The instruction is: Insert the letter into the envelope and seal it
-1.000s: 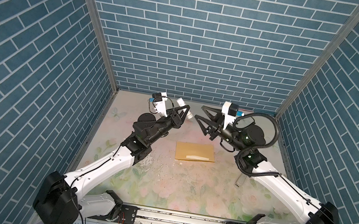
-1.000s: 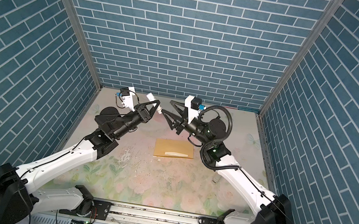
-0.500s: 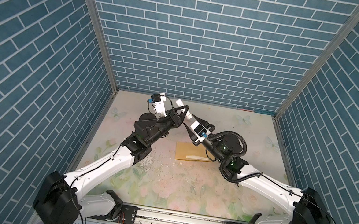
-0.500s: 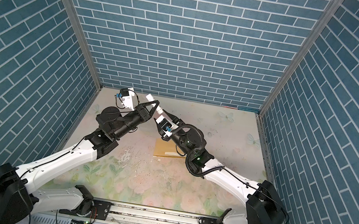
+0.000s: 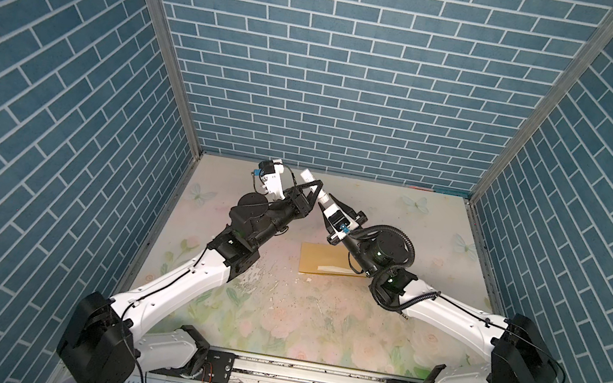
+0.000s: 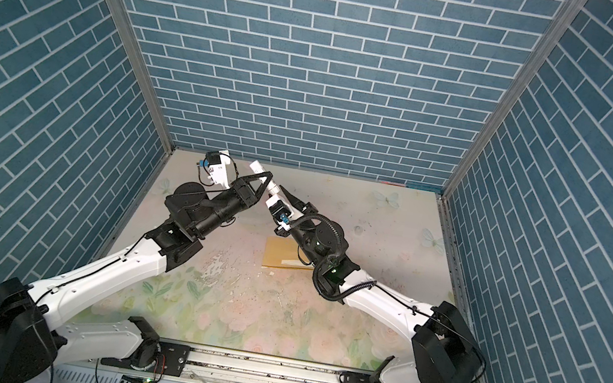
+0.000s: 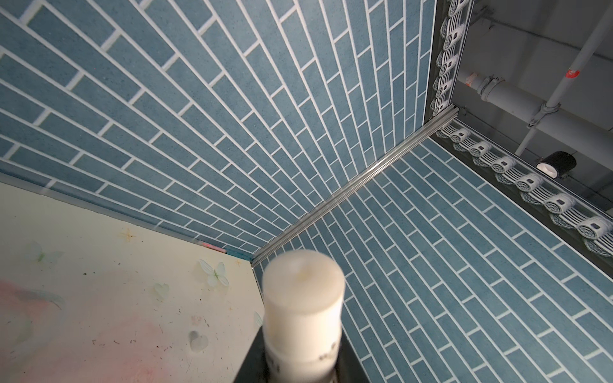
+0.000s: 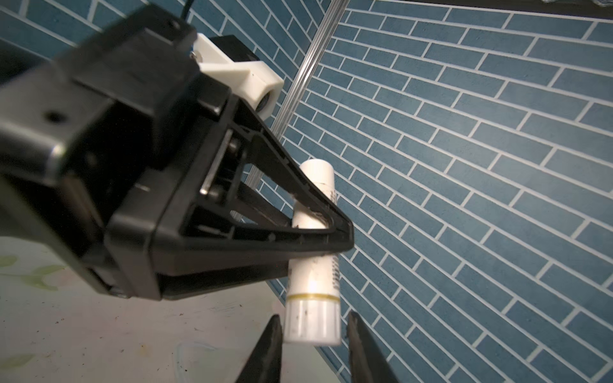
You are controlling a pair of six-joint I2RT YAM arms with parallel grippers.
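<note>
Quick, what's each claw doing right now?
Left gripper: closed on the glue stick.
Right gripper: open, jaws either side of its cap, not visibly clamped.

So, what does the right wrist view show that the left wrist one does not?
Only the right wrist view: the left gripper clamped on the glue stick, whose white cap sits between the jaws of the right gripper. Only the left wrist view: the stick's rounded end, close and blurred, and grey ceiling pipes. Both: the glue stick, the blue brick wall and the floral table.
</note>
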